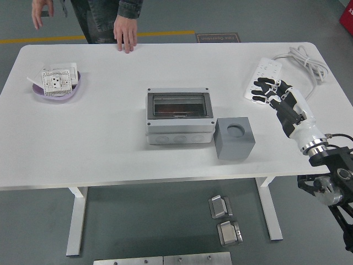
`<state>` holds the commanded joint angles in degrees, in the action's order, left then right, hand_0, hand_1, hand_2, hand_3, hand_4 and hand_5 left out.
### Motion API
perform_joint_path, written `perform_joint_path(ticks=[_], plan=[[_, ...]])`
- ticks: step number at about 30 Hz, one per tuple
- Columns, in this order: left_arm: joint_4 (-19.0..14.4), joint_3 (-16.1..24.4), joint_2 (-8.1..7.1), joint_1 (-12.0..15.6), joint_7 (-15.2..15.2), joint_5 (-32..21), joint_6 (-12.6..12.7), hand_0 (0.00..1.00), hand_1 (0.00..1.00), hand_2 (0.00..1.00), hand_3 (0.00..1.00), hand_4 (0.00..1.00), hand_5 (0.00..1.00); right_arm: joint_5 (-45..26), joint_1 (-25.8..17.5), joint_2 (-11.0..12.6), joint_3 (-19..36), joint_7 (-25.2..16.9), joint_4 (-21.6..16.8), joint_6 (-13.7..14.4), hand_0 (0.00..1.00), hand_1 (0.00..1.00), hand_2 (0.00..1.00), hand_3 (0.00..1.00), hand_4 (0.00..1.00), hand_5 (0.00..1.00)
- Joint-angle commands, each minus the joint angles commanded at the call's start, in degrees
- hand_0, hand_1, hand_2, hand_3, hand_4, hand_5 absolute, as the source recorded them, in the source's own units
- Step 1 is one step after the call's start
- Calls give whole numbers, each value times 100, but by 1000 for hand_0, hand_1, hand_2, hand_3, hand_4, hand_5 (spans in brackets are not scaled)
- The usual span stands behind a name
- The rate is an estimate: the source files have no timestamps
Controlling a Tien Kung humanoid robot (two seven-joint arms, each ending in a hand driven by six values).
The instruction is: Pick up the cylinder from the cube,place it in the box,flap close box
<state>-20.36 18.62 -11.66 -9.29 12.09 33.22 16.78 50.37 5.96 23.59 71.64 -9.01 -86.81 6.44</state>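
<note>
One robot hand is all we see of the machine at this white table [99, 149], and we read the scene from the left. A person's hand [41, 10] hangs at the upper left corner, off the table, and a second hand [126, 34] rests its fingertips on the far edge nearby; both belong to someone in dark clothing standing at the far side, left of centre. On the table's left end sits a purple dish [55, 91] holding a white socket plate [57, 80]. At the centre we find the grey box [178, 116], its tinted flap lying flat over the top; something reddish shows through the flap, but we cannot tell what it is. Just beside the box, at its right front corner, stands the grey cube [234, 138], with a round recess in its top face. We cannot make out the cylinder in that recess or anywhere else on the table. Further right, the robot's right hand [271, 91] hovers above the near end of a white power strip [265, 75], fingers loosely curled and holding nothing, well apart from the cube. A coiled white cable [302, 59] lies at the far right corner.
</note>
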Motion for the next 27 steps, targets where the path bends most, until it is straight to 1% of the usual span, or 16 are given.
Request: perform_joint_path(ticks=[5,6,7,11,12,17,18,21,22,23,27], plan=[[14,-24,-8,30,1,-37,2,620,628,595,684,713,263,129,-161,59,516,66,-32,-103,747,680,729,770,729,421],[17,-30,-10,33,1,-45,3,620,627,594,685,714,262,133,-178,67,613,72,-29,-113,782,720,779,695,745,447],[21,-35,-11,35,1,-51,4,620,627,594,685,714,262,136,-195,74,715,82,-23,-116,782,720,779,695,745,447],[23,-33,-12,42,-1,-54,5,620,627,594,685,714,262,274,-251,130,1159,180,100,159,782,720,779,695,745,447],[23,-30,-10,43,-1,-54,5,620,627,595,684,714,263,341,-261,161,1266,220,150,254,770,591,659,920,749,463],[30,-38,-4,43,-1,-66,5,620,627,595,684,714,263,610,-263,341,1555,415,459,600,770,591,659,920,749,463],[32,-37,-2,43,-2,-70,5,620,627,595,685,714,263,656,-258,368,1583,453,520,680,757,517,610,998,749,485],[37,-34,3,47,-3,-75,4,620,627,595,685,714,263,797,-248,402,1640,555,646,867,757,517,610,998,749,485],[40,-33,6,51,-3,-80,4,620,627,595,685,714,263,828,-245,403,1661,600,681,882,757,517,610,998,749,485],[42,-34,9,54,-2,-85,3,620,626,594,684,713,263,850,-242,405,1676,635,709,880,730,460,574,998,750,514],[46,-22,18,55,-2,-87,2,620,626,594,684,713,263,864,-231,408,1746,691,823,806,730,460,574,998,750,514]])
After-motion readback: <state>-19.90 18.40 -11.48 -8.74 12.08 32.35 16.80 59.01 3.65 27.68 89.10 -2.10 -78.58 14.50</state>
